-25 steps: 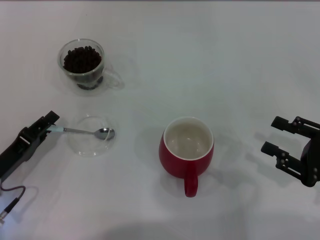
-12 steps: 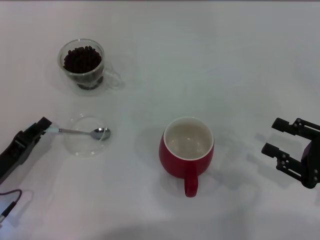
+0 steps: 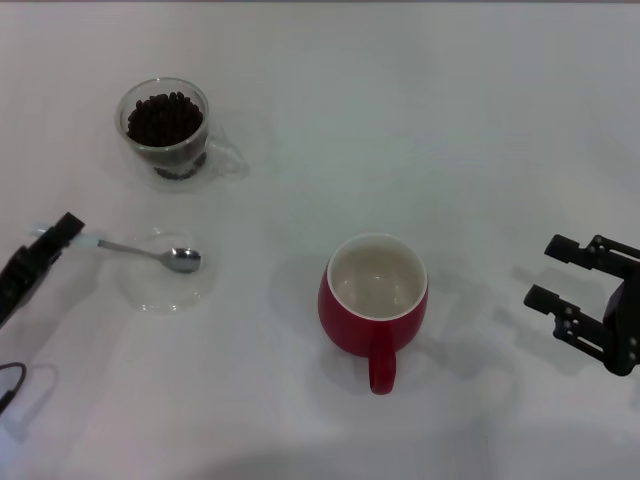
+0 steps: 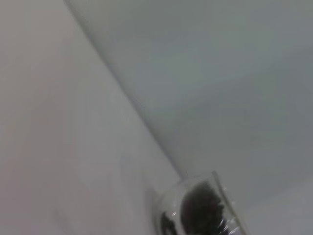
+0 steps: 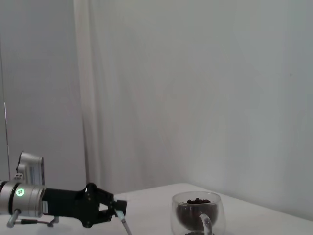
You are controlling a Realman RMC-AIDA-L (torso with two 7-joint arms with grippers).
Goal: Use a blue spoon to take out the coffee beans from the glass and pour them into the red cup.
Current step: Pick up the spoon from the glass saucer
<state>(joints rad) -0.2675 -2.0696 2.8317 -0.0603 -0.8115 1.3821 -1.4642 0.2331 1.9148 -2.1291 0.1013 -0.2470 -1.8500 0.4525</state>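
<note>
My left gripper [image 3: 62,236] is at the table's left edge, shut on the pale handle of the blue spoon [image 3: 150,253]. The spoon's metal bowl hangs over the flat clear glass dish [image 3: 163,288]. The glass [image 3: 166,128] stands farther back, full of coffee beans [image 3: 162,117]. The red cup [image 3: 373,292] stands mid-table, empty, handle toward me. My right gripper [image 3: 552,272] is open and parked at the right. In the right wrist view the left gripper [image 5: 106,208] holds the spoon [image 5: 124,225] beside the glass [image 5: 196,213]. The left wrist view shows the glass [image 4: 198,211].
The white table [image 3: 420,120] holds only these things. A cable [image 3: 8,385] trails from the left arm at the lower left.
My left gripper has drawn back to the left and a little farther away, carrying the spoon with it. The spoon's bowl has shifted left over the dish. The right arm has not moved.
</note>
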